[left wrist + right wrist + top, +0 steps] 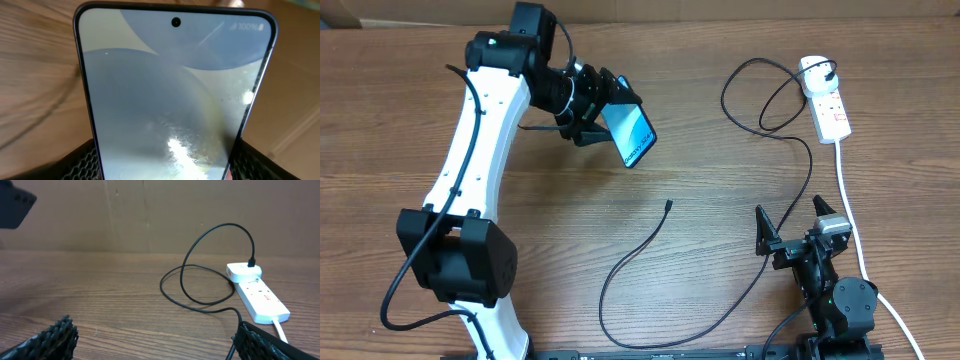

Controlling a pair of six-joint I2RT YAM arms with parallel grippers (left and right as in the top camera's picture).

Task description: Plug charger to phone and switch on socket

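The phone [170,100], pinched aloft by its slick edges in the left gripper [603,108], might slip; right gripper [790,232] gapes empty.

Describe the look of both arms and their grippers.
The left arm has white links, black joint housings and a black cable running alongside. The right arm is black, with a small grey box at its wrist and a green light. The left gripper and right gripper are black; the fingers have a mesh texture.
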